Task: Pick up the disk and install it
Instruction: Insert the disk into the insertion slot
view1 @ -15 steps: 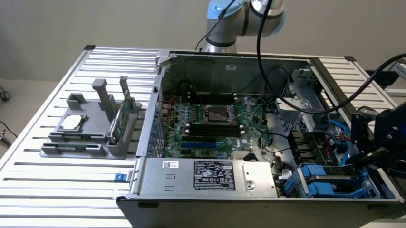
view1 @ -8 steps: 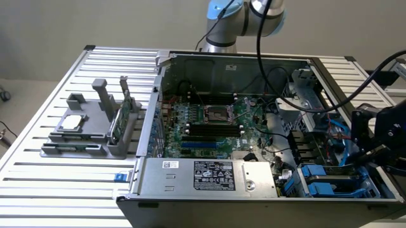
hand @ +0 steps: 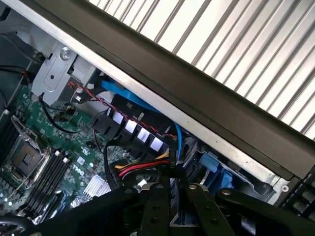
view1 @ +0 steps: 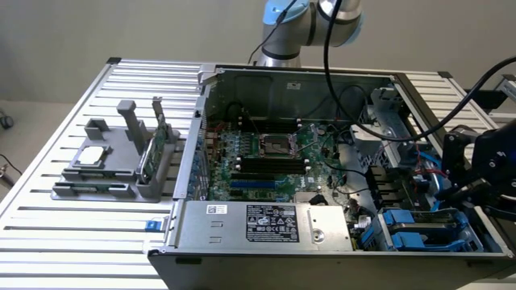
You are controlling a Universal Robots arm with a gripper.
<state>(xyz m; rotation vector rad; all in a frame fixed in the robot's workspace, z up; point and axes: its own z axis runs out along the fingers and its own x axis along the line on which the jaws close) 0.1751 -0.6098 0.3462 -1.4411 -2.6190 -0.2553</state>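
My gripper hangs over the open computer case's side at the exterior view's right, above the drive bays. In the wrist view its black fingers stand close together, with a thin dark slab, the disk, edge-on between them and a strip of blue beside it. The gripper is shut on the slab. Below it lie the blue-framed drive bays, also at the case's front right corner. Most of the disk's face is hidden by the fingers.
Red, yellow and black cables run just beside the fingers. The motherboard and power supply fill the case. A grey holder on the slatted table at the exterior view's left carries a green card and a small silver chip.
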